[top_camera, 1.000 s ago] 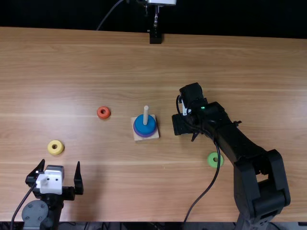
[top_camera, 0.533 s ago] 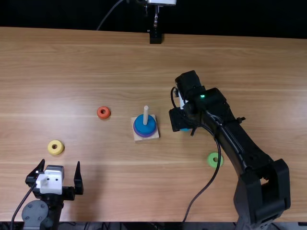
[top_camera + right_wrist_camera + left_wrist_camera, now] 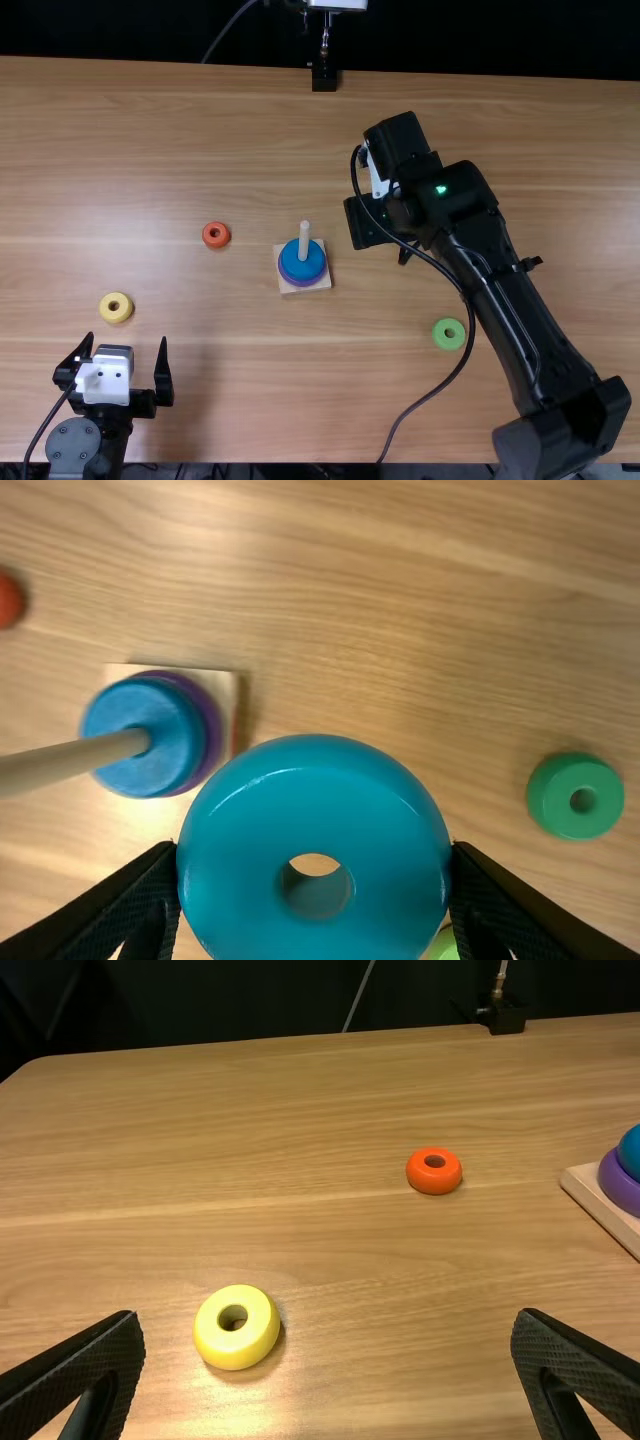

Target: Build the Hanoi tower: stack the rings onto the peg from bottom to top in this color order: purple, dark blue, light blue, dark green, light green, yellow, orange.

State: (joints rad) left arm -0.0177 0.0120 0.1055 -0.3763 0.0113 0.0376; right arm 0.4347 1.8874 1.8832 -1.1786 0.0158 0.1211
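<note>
In the top view my left gripper [image 3: 122,365] rests open at the near left; its fingers stand apart in the left wrist view [image 3: 330,1355] too. The peg base [image 3: 304,287] carries a purple ring with a dark blue ring [image 3: 302,264] above it, around the wooden peg [image 3: 304,240]. My right gripper [image 3: 385,235] is right of the peg, seen from above. In the right wrist view, my right gripper [image 3: 315,870] is shut on the light blue ring [image 3: 315,780], held above the table. The yellow ring [image 3: 116,307] and orange ring [image 3: 215,235] lie at left.
The light green ring [image 3: 449,334] lies on the table [image 3: 250,400] near the right arm. A dark green ring [image 3: 576,796] lies on the wood in the right wrist view. A black stand [image 3: 324,78] is at the far edge.
My right gripper has moved slightly away from the near edge, rising with the light blue ring. The left arm and the rings on the peg have kept still.
</note>
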